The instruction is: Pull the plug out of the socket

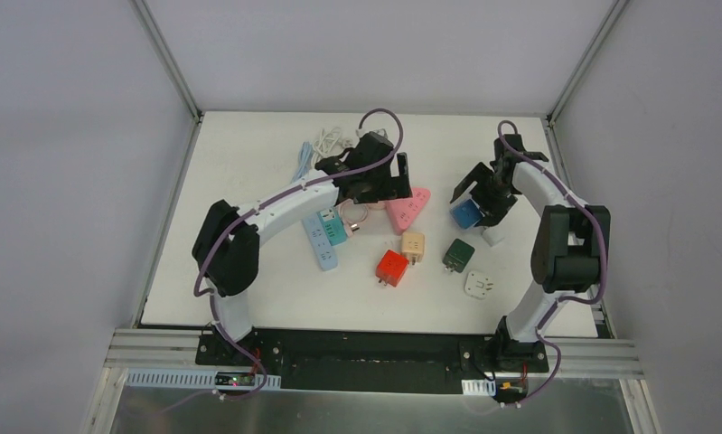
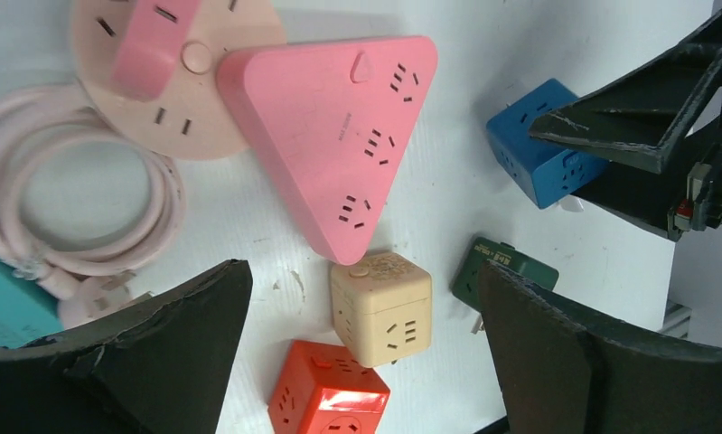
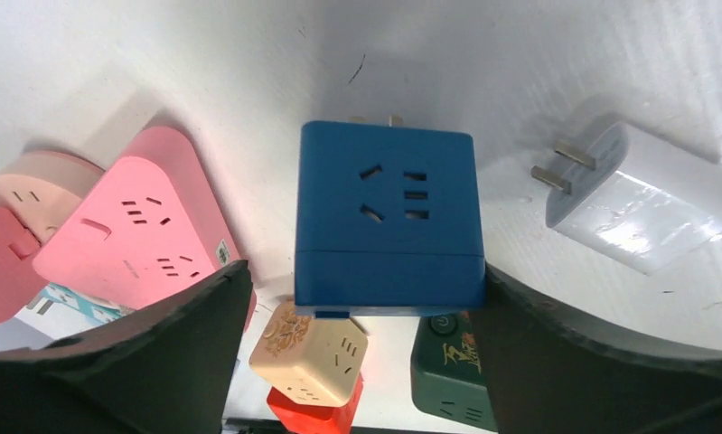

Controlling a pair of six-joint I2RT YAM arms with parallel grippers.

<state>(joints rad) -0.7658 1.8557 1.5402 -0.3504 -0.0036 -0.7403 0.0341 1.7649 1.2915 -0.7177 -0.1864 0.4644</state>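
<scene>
A blue cube socket (image 3: 389,212) sits between my right gripper's (image 3: 361,271) spread fingers. The right finger touches its side and a gap shows at the left finger. In the top view the cube (image 1: 466,214) is just under that gripper (image 1: 477,199). A white plug (image 3: 642,199) lies on the table beside the cube, apart from it, its two prongs bare. My left gripper (image 2: 361,271) is open and empty, hovering behind a beige cube socket (image 2: 381,307) and next to a pink triangular socket (image 2: 339,136).
A red cube (image 1: 392,268), a dark green adapter (image 1: 458,255) and a white adapter (image 1: 478,286) lie in front of the grippers. A teal and blue power strip (image 1: 325,235) lies to the left. A round pink socket (image 2: 158,81) with a coiled cord sits behind the triangle.
</scene>
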